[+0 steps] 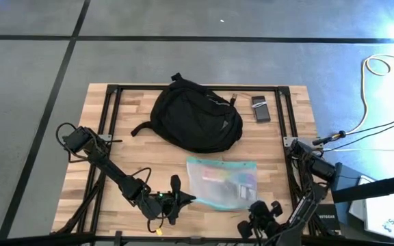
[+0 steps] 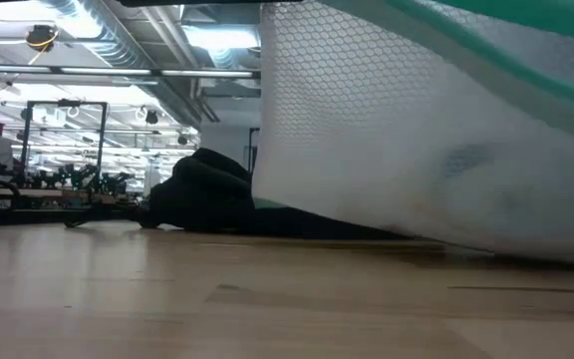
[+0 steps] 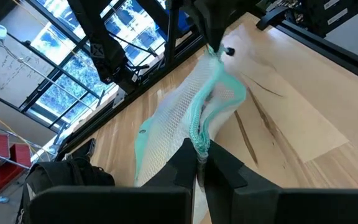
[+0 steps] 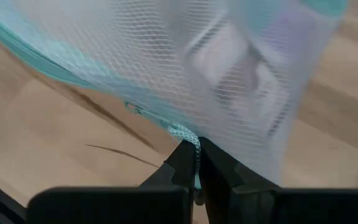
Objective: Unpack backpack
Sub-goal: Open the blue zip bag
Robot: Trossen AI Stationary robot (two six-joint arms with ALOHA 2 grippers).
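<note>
The black backpack (image 1: 197, 117) lies flat on the far middle of the table, also seen in the low view (image 2: 202, 189). In front of it is a translucent mesh pouch with teal edges (image 1: 221, 180), with flat items inside. My left gripper (image 1: 189, 199) is at the pouch's near left corner. My right gripper (image 1: 256, 205) is at its near right corner. The left is shut on the pouch's teal edge, the right on the zipper's pull cord. In the low view the pouch (image 2: 427, 130) fills the right side, close to the camera. My left gripper (image 3: 201, 157) pinches the pouch's teal edge (image 3: 199, 138) at its near left corner between its two fingers, coming level from the table's left. The edge runs, bunched and raised, toward the other gripper. My right gripper (image 4: 195, 154) pinches the zipper's pull cord at the pouch's near right corner. The mesh (image 4: 229, 68) spreads away beyond the fingers; the pouch's far part lies on the table.
A dark phone-like device (image 1: 260, 109) and a small item (image 1: 234, 98) lie right of the backpack, near the far right corner. Black frame rails (image 1: 108, 109) run along both table sides. Bare wood shows at the near left. Cables (image 1: 375, 89) trail on the floor to the right.
</note>
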